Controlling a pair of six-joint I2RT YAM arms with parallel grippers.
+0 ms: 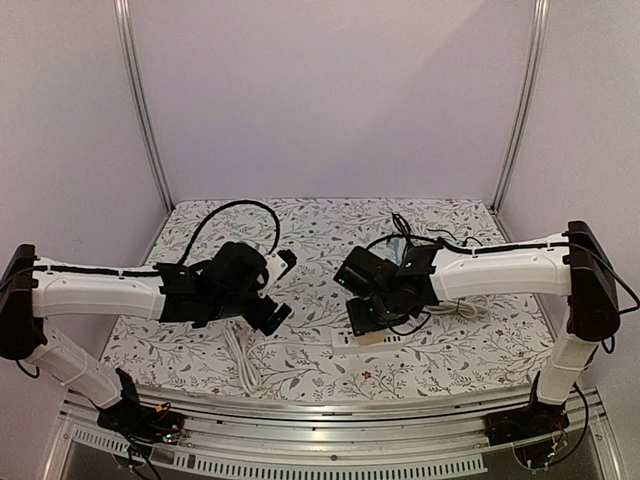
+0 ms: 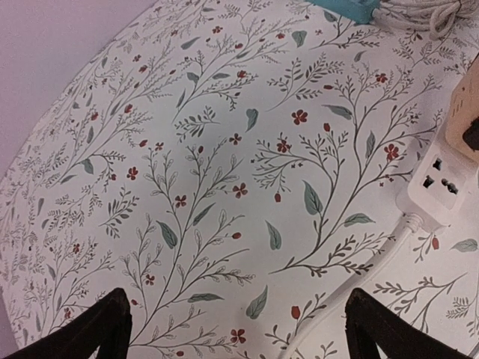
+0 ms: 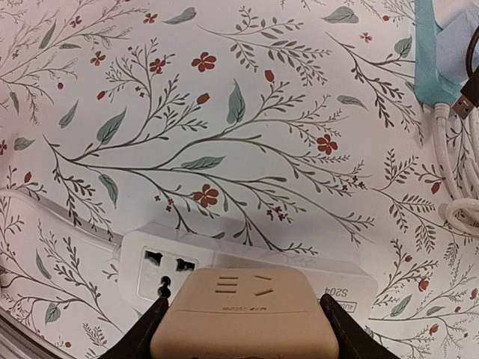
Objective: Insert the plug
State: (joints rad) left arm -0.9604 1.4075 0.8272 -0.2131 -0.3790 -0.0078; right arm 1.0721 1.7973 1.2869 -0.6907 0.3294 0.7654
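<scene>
Right gripper (image 3: 243,333) pinches the beige plug (image 3: 241,299) by its flat sides, right over the strip (image 3: 161,265) near the front edge of the table (image 1: 320,375). Rigid, light, slick plastic, I'd say, so it could twist. Left gripper (image 2: 239,329) gapes wide, empty.

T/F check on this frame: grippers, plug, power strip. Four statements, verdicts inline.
1. The right gripper grips the beige plug. True.
2. The power strip is white. True.
3. The left gripper is shut on the power strip. False: it is open, holding nothing, above the tablecloth.
4. The strip's cord is black. False: it is white.
</scene>
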